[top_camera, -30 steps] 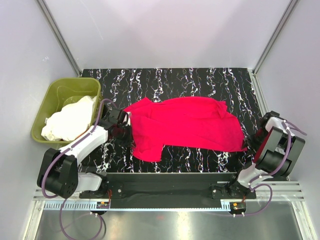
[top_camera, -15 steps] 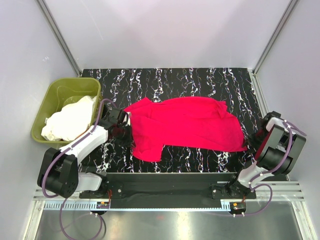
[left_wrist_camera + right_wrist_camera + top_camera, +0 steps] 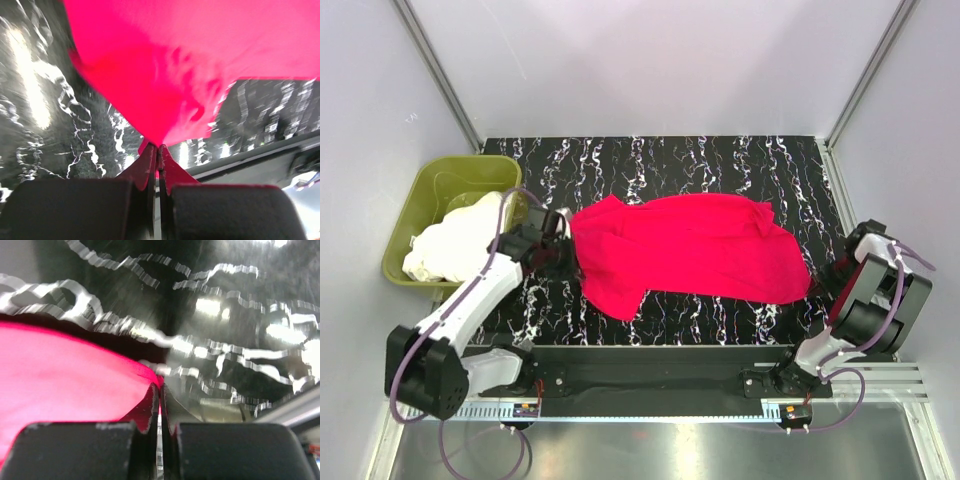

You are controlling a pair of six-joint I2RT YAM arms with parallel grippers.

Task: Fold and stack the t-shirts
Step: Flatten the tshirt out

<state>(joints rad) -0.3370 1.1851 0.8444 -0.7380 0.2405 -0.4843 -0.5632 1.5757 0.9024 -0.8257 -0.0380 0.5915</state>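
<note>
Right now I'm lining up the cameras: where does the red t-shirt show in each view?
Top external: red t-shirt spread mid-table.
Left wrist: fills the top, edge pinched in the left claw.
Right wrist: lower left, edge in the right claw.
Shared landmark: black marbled table.

left pincer [image 3: 159,146]: clamped on red t-shirt [image 3: 690,250] | right pincer [image 3: 160,382]: clamped on it too

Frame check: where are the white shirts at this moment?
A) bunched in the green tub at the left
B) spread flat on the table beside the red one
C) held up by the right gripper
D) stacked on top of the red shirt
A: the white shirts sit crumpled inside the green tub, and only the red shirt lies spread on the table.
</note>
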